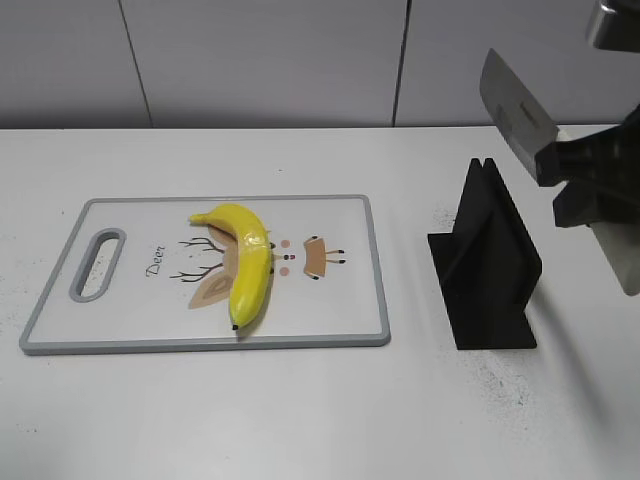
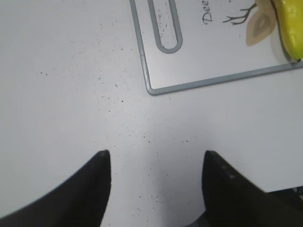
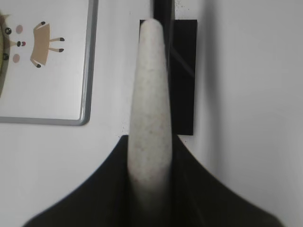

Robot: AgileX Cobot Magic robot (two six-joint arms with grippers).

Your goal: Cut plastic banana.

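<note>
White table (image 1: 300,410) fills the foreground, carrying the cutting board (image 1: 340,215) with the plastic banana (image 1: 247,262) lying on it. Right of it stands a black knife stand (image 1: 490,265). Right tool (image 3: 149,175) clamps the knife (image 1: 515,105), partly cropped. Left tool (image 2: 154,189) gapes wide, fingertips only visible.

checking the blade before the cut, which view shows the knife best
The exterior view: the knife shows its flat blade side-on, raised above the black knife stand. The right wrist view shows it only edge-on in the right gripper; the left wrist view misses it.
</note>
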